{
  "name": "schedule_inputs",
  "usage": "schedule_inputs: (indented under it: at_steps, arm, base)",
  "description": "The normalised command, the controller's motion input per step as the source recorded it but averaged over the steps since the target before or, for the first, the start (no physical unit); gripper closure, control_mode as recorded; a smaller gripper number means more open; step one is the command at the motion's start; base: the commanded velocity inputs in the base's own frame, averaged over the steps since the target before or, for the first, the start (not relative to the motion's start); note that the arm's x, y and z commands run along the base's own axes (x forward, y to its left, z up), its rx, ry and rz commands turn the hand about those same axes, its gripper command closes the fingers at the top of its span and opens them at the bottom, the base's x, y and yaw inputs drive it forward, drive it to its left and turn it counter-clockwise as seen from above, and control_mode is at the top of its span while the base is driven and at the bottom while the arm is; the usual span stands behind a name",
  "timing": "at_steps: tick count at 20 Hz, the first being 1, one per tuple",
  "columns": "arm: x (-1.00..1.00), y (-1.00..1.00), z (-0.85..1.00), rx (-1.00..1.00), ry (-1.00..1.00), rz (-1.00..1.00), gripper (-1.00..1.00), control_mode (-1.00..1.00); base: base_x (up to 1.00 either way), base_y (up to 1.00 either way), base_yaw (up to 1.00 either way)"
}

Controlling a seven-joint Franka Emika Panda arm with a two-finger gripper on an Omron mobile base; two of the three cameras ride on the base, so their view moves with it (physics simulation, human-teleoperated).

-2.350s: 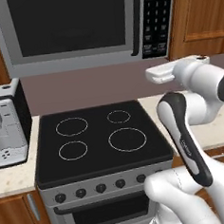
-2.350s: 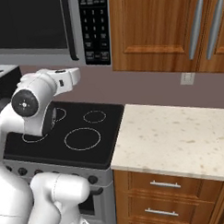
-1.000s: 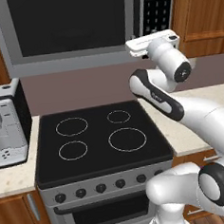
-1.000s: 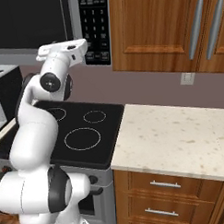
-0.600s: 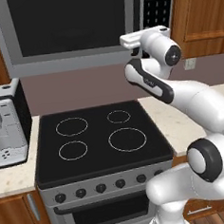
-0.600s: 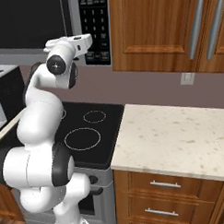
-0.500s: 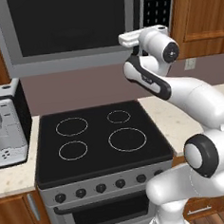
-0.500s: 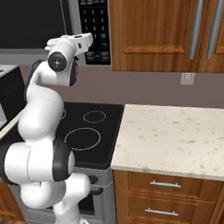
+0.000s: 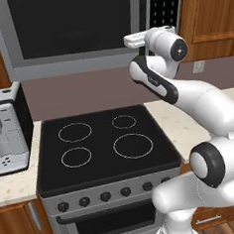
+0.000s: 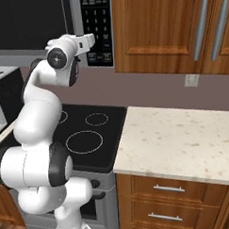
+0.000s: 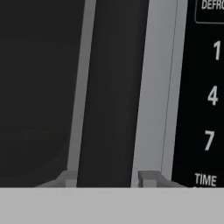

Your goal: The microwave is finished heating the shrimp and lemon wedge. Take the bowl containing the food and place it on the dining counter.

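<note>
- Microwave point(image 9: 77, 30): wide grey box built in above the stove point(image 9: 104, 147); long axis runs side to side, dark glass door facing the room, door shut. Black keypad point(image 10: 97, 27) at its right end, beside the wooden cabinet point(image 10: 167, 29).
- Stove: black glass top with four ring marks, knobs along its front, directly under the microwave.
- Bench point(image 10: 183, 141): speckled beige stone top right of the stove, drawers below.
- Coffee machine point(image 9: 5, 130): black and silver, on the bench left of the stove.
- Arm: raised to microwave height, wrist level, hand pointing at the door's right edge.
- End effector point(image 11: 107, 177): fingers point(image 11: 65, 178) set wide apart, straddling the upright dark handle strip point(image 11: 111, 87) between door glass and keypad; whether the tips actually press on it cannot be told. In the left base view the end effector point(image 9: 133, 40) sits at the door's lower right corner.
</note>
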Motion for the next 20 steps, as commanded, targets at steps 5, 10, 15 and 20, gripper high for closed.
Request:
schedule_inputs:
  at_steps: [5, 10, 15, 20]
  arm:
    - [0.00, 0.00, 0.00, 0.00, 0.00, 0.00, 1.00, -1.00]
    - [0.00, 0.00, 0.00, 0.00, 0.00, 0.00, 1.00, -1.00]
    - [-0.26, 0.00, 0.01, 0.00, 0.01, 0.00, 1.00, -1.00]
    - [-0.79, 0.00, 0.13, 0.00, 0.08, 0.00, 1.00, -1.00]
  base:
    - [0.00, 0.00, 0.00]
    - [0.00, 0.00, 0.00]
    - [0.00, 0.00, 0.00]
    - [0.00, 0.00, 0.00]
